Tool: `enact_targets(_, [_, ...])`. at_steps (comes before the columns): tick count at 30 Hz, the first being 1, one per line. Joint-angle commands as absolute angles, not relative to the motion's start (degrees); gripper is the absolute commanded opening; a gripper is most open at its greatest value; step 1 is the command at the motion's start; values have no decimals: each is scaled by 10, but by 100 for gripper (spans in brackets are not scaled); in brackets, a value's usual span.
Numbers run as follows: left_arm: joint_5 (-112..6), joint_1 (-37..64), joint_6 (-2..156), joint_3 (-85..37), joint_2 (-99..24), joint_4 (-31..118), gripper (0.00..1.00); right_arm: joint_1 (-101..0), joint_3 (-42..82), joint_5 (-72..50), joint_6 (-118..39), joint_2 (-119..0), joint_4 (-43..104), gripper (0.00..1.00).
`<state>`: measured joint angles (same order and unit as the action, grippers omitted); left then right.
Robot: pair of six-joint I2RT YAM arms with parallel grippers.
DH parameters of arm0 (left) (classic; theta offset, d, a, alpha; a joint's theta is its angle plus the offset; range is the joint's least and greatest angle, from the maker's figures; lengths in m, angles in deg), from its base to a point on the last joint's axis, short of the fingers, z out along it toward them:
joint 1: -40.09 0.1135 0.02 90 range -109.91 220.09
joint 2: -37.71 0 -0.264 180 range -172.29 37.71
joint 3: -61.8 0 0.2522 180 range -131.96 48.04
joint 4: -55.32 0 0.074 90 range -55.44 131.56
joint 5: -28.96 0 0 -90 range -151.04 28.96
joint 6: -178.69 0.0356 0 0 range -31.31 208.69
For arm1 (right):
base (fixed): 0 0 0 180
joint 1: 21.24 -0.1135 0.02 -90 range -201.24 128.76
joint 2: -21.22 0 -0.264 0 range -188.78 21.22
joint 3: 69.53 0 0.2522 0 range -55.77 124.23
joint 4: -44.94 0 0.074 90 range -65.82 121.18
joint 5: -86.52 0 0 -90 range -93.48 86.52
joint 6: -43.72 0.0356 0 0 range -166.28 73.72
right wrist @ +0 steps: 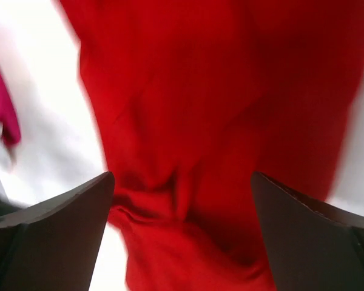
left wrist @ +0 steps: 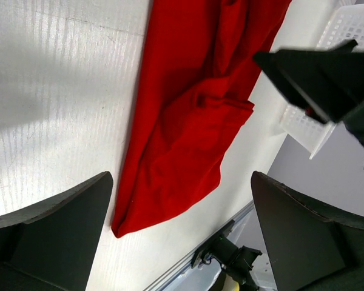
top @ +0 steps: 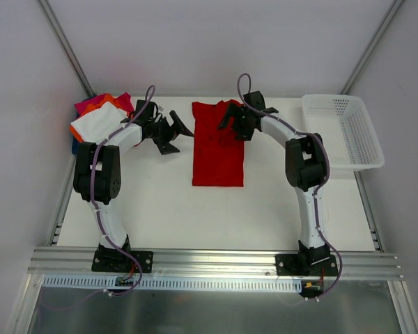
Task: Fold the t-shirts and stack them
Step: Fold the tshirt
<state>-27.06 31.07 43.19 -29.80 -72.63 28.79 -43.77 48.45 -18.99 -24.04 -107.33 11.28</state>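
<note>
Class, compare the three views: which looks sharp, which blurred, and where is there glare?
Top external: sharp, evenly lit, the red t-shirt crisp. Left wrist: cloth folds sharp, streaky glare on the table. Right wrist: soft and smeared, shirt edges blurred, table washed out white.

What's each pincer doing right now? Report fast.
Left pincer: open, empty, beside the red t-shirt.
Right pincer: open, empty, over the red t-shirt.

A white flat table (top: pixel 167 209) carries three things along its far side. A long red cloth t-shirt (top: pixel 218 149), folded lengthwise, lies at the far middle. A pile of folded cloth shirts (top: pixel 97 124), white on top, sits in the far left corner. A white plastic mesh basket (top: pixel 373 132) sits at the far right edge.
</note>
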Motion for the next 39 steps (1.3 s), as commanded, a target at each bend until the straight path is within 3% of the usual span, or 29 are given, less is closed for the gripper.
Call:
enact_targets(1, [-268,310,449,-298,-725,292,99,-391,534,-197,-216,-1111,167,99])
enact_targets(5, [-263,310,450,-284,-708,292,99,-380,507,-193,-221,-1063,176,99])
enact_targets(13, [-327,278,444,-169,-562,293,99,-380,182,-69,-305,-715,202,99])
enact_targets(20, [-391,186,393,-6,-458,344,98,-383,-41,-111,-276,-527,216,99])
enact_targets(24, [-372,162,336,78,-459,465,93,-388,-159,-147,-244,-480,307,99])
enact_targets(29, [-327,163,267,158,-492,649,89,-394,-207,-180,-239,-494,357,99])
enact_targets(39, [-393,161,246,176,-502,656,87,-397,-230,-207,-210,-559,444,100])
